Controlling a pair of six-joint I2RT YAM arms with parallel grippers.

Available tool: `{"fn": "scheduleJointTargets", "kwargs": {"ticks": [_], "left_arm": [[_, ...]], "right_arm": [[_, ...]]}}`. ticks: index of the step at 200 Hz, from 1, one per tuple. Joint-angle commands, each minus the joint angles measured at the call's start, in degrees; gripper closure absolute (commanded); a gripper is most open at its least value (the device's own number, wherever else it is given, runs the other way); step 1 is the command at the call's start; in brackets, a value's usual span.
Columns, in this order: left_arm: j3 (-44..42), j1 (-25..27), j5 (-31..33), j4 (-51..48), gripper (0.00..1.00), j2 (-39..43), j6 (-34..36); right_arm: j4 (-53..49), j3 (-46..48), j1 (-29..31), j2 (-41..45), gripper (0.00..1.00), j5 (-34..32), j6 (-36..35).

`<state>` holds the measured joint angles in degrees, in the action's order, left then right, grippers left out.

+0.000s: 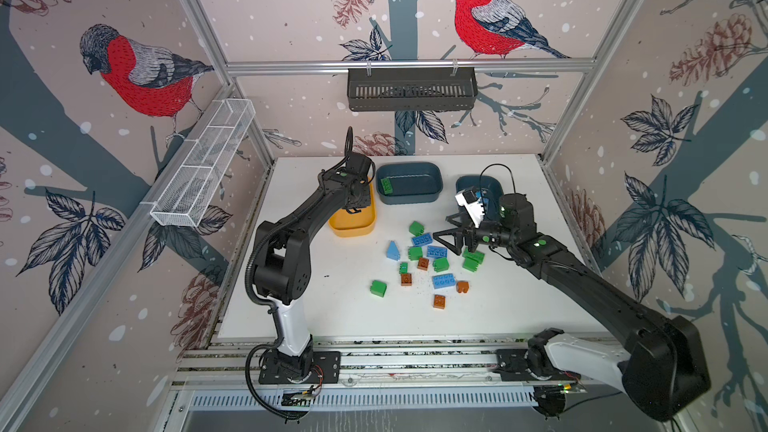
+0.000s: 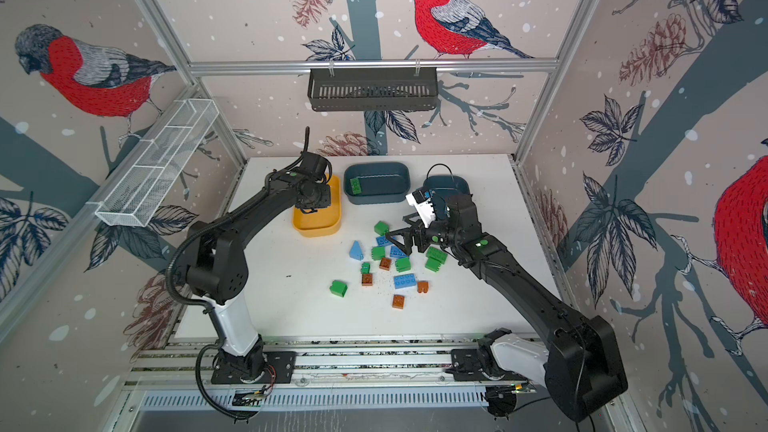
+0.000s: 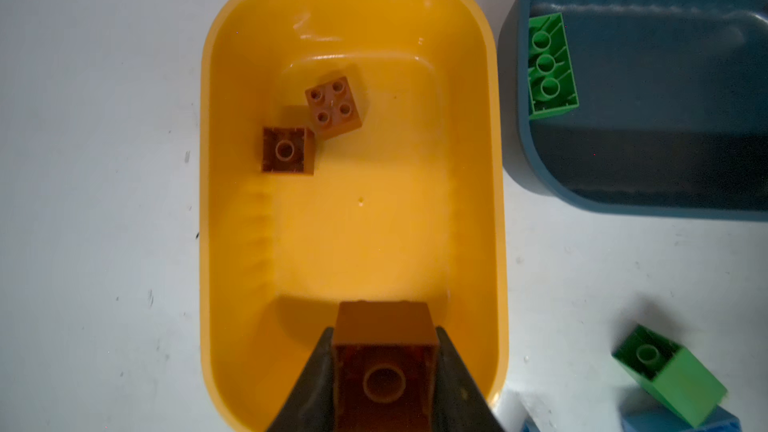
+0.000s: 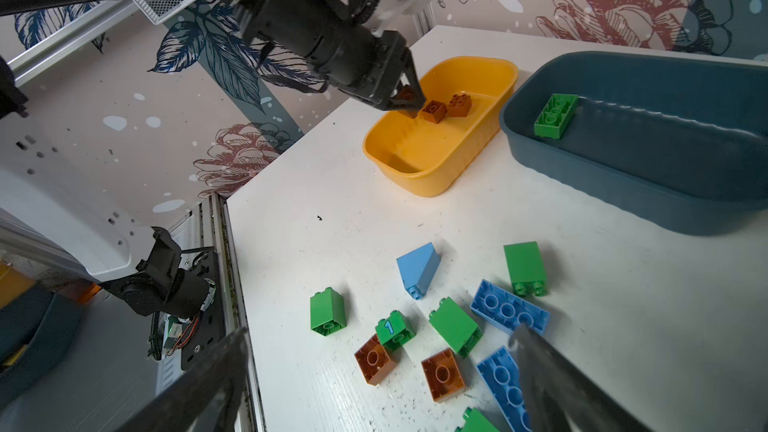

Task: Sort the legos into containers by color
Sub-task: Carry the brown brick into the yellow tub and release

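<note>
My left gripper [image 3: 384,338] is shut on a brown-orange lego [image 3: 384,322], held over the near end of the yellow tub [image 3: 205,160]. Two more brown legos [image 3: 332,105] lie inside that tub. A long green lego [image 1: 386,185] rests in the middle teal tub [image 1: 409,199]. The other teal tub [image 1: 469,182] is partly hidden behind my right wrist. My right gripper [image 1: 449,228] hangs open and empty above the pile of loose legos [image 1: 432,263], green, light blue and brown, on the white table. The right wrist view shows the left gripper [image 4: 405,97] above the yellow tub's rim.
A white wire mesh tray [image 1: 203,168] hangs on the left wall and a dark slotted basket [image 1: 411,89] on the back rail. One green lego [image 1: 378,288] lies apart at the left of the pile. Both arm bases sit on the front rail.
</note>
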<state>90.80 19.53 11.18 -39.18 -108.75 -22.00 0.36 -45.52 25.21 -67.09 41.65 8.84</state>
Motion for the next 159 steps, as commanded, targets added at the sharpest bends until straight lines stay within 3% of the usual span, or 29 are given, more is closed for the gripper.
{"fn": "scheduleJointTargets", "kwargs": {"ticks": [1, 32, 67, 86, 111, 159], "left_arm": [[2.6, -1.2, -1.0, 0.6, 0.7, -3.8, 3.6], [2.7, -3.0, 0.7, 2.8, 0.69, -7.4, 4.7], [2.8, -4.5, -1.8, 5.6, 0.65, -10.5, 5.4], [3.5, -4.7, 0.5, 5.4, 0.57, -11.7, 5.7], [3.8, -4.8, 0.2, 5.0, 0.36, -11.2, 5.6], [0.1, -3.8, -4.1, 0.6, 0.28, -3.0, 4.6]], "right_arm": [[2.6, -1.3, 1.2, -1.1, 0.01, -1.4, 0.7], [2.4, -2.4, 2.9, -2.5, 0.0, -2.5, 0.3], [2.1, -3.0, 4.7, -4.2, 0.0, -3.6, 0.1], [2.0, -3.3, 5.4, -4.5, 0.01, -4.2, -0.1], [1.7, -3.8, 6.0, -5.8, 0.01, -4.7, -0.3], [-0.9, -4.4, 5.8, -5.5, 0.0, -6.0, -2.1]]}}
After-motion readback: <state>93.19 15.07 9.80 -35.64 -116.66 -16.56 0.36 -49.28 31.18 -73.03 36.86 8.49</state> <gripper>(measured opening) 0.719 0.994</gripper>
